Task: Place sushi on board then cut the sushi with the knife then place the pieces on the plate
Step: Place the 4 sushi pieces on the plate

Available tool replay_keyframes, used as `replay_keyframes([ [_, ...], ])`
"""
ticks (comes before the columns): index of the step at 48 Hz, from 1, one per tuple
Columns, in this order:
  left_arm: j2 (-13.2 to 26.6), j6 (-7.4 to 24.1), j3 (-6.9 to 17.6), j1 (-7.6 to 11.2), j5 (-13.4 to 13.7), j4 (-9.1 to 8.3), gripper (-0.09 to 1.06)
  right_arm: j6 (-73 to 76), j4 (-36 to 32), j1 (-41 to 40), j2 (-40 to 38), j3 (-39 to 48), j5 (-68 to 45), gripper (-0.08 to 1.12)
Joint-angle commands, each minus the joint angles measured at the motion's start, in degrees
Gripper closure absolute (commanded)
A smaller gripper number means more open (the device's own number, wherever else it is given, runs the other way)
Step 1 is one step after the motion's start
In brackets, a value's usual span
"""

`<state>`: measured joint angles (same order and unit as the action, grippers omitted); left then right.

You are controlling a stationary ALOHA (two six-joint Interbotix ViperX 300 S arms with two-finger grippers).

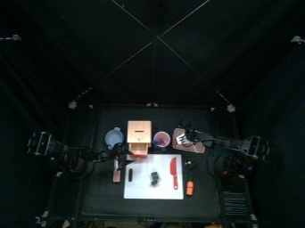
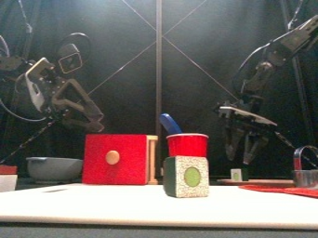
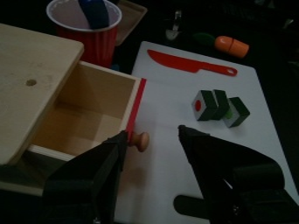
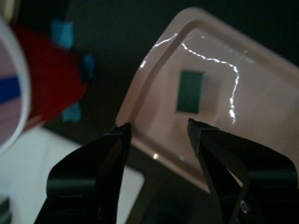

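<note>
Drawer knob: behind the white board's left end; left gripper, jaws apart and empty, could snag it.
Sushi: mid-board; we fear its blocks separating early.
Red knife: on the board right of the sushi, lying flat; it may slip.
Right gripper: past the board's right end over the pink tray, jaws spread, empty.
Writing: we read none.

Dark green sushi roll rests on white board ahead of left gripper; red knife beyond; pink plate beneath right gripper
</note>
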<state>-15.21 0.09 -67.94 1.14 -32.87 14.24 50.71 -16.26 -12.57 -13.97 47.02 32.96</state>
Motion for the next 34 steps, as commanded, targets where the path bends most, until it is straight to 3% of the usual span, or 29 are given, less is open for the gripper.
replay_keyframes([
  [1,-0.44,-0.09,1.93,0.09,-0.53,0.26,0.10,-2.02,-3.87,10.81,0.18,-2.90,0.00,0.16],
  [7,-0.53,0.00,2.72,0.00,-0.53,1.14,0.10,-6.06,-5.01,16.79,5.01,-8.35,0.00,0.16],
  [17,-0.09,0.09,2.72,-0.18,-0.53,3.16,0.10,-18.90,-2.72,19.16,14.15,-19.42,0.97,0.16],
  [34,0.00,0.00,1.93,-0.35,-0.44,4.66,0.10,-40.08,12.39,18.81,21.45,-26.81,1.14,0.16],
])
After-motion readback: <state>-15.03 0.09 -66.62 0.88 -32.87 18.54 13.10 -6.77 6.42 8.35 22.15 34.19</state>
